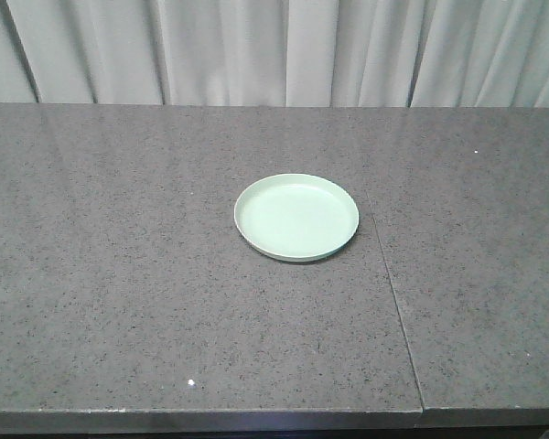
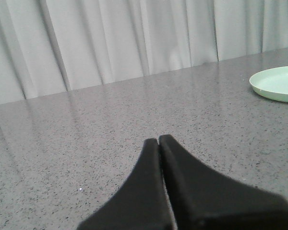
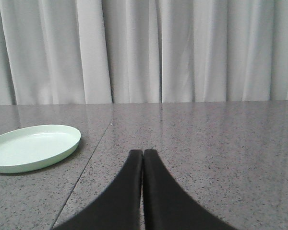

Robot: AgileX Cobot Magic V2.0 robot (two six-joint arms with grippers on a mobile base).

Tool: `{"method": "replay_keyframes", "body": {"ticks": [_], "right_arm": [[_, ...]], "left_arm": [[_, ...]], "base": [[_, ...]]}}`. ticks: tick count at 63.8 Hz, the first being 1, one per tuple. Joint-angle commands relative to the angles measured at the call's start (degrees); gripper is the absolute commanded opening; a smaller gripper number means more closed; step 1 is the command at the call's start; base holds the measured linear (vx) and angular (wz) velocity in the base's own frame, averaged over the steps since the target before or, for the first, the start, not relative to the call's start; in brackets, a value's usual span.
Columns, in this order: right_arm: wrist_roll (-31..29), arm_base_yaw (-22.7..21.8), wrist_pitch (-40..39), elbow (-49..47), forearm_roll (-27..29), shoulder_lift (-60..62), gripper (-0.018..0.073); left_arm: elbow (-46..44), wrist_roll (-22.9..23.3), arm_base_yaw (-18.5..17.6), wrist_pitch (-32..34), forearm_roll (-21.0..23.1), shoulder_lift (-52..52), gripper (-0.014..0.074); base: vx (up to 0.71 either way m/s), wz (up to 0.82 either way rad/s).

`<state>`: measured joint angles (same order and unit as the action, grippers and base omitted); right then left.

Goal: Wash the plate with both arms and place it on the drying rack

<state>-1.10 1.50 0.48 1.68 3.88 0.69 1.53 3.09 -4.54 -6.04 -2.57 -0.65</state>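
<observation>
The pale mint-green plate (image 1: 296,217) lies flat near the middle of the grey speckled counter. In the left wrist view the plate (image 2: 277,83) is far off at the right edge, and my left gripper (image 2: 158,141) is shut with nothing held, low over bare counter. In the right wrist view the plate (image 3: 31,147) lies to the left and ahead, and my right gripper (image 3: 143,152) is shut and empty, well apart from it. Neither arm shows in the front view. The drying rack is out of view.
A seam (image 1: 393,302) splits the counter (image 1: 119,274) just right of the plate and runs toward the front edge. Pale pleated curtains (image 1: 274,50) hang along the back edge.
</observation>
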Motion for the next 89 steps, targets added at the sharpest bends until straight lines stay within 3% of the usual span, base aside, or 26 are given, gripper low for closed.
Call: {"method": "replay_keyframes", "body": {"ticks": [1,21,28,37,44,54,61,67,74,81,89], "right_arm": [[-0.23,-0.39,-4.17,0.12,-0.19,0.22,-0.0004],[0.41,-0.4,-5.25,0.0,0.14,0.22,-0.0004],[4.77,-0.4,-5.92,0.0,2.32,0.22,-0.0004],[17.19,-0.4,-9.68,0.0,11.77,0.22,-0.0004],[18.74,-0.4,-9.6,-2.4,11.61,0.22,-0.0004],[17.0,-0.4,3.25,-14.15,10.96,-2.57,-0.0001],[8.46,-0.4,14.56,-24.68,9.4,-8.98,0.0025],[1.1,-0.4,19.42,-32.09,10.88,-15.69,0.0103],[-6.2,-0.4,20.8,-37.27,13.08,-22.41,0.0279],[-6.87,-0.4,14.97,-37.31,15.5,-26.82,0.0476],[-8.49,-0.4,11.67,-38.23,16.33,-31.09,0.0582]], "left_arm": [[-1.49,0.51,-0.36,4.42,0.1,-0.76,-0.0006],[-1.49,0.51,-0.36,4.42,0.1,-0.76,-0.0006],[-1.49,0.51,-0.36,4.42,0.1,-0.76,-0.0006],[-1.49,0.51,-0.36,4.42,0.1,-0.76,-0.0006],[-1.49,0.51,-0.36,4.42,0.1,-0.76,-0.0006],[-1.49,0.51,-0.36,4.42,0.1,-0.76,-0.0006],[-1.49,0.51,-0.36,4.42,0.1,-0.76,-0.0006],[-1.49,0.46,-0.36,4.42,0.1,-0.76,-0.0006],[-1.49,0.46,-0.36,4.42,0.1,-0.76,-0.0006],[-1.49,0.46,-0.36,4.42,0.1,-0.76,-0.0006],[-1.49,0.46,-0.36,4.42,0.1,-0.76,-0.0006]], "base": [[0.0,0.0],[0.0,0.0],[0.0,0.0],[0.0,0.0],[0.0,0.0],[0.0,0.0],[0.0,0.0],[0.0,0.0],[0.0,0.0],[0.0,0.0],[0.0,0.0]]}}
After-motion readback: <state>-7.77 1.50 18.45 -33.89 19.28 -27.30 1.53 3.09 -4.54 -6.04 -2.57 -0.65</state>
